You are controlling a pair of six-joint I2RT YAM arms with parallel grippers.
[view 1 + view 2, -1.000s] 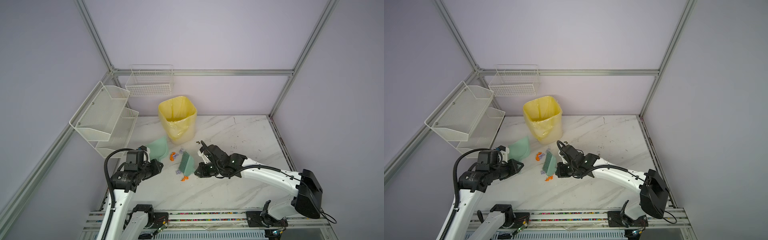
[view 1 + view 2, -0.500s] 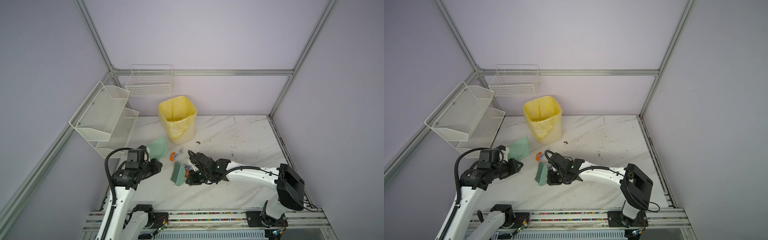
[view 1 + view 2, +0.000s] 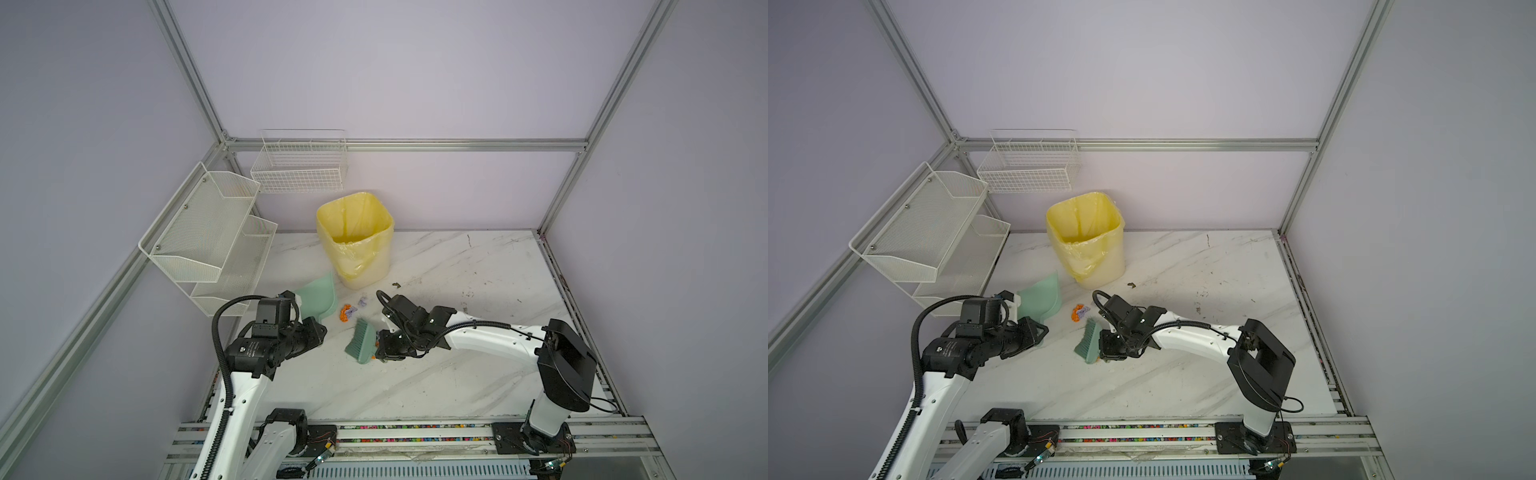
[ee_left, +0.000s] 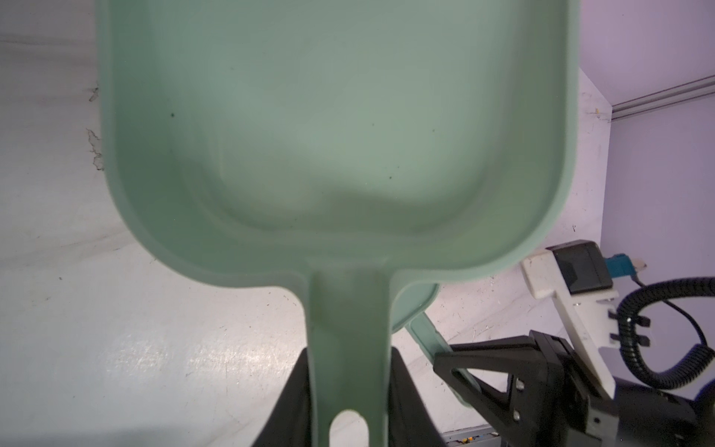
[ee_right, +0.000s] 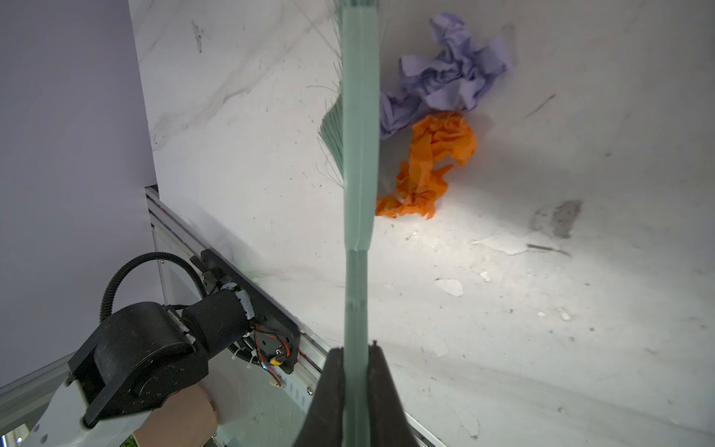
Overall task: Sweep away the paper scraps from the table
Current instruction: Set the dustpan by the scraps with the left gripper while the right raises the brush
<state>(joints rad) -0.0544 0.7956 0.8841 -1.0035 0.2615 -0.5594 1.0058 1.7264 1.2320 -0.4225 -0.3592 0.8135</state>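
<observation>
Paper scraps [image 3: 345, 312]: a small clump of orange and lilac wads on the table [image 3: 457, 270], left of centre, just near of the yellow-lined bin [image 3: 355, 241], between the dustpan [image 3: 318, 297] and the right arm. More wads, orange [image 5: 429, 170] and lilac [image 5: 452, 77], lie right against the brush [image 5: 358, 154] head in the right wrist view. In both top views they are mostly hidden under the arm, with only orange bits peeking out.

Right gripper [image 5: 356, 387] is pinching the thin green brush handle, jaws pressed onto it. The brush [image 3: 360, 343] head sits low at the table, near of the clump.

Left gripper [image 4: 348, 398] is clamped on the dustpan [image 4: 329, 116] handle, fingers either side. The pan points to the far side, left of the scraps and apart from them.

White wire racks [image 3: 208, 232] hang on the far-left walls.
</observation>
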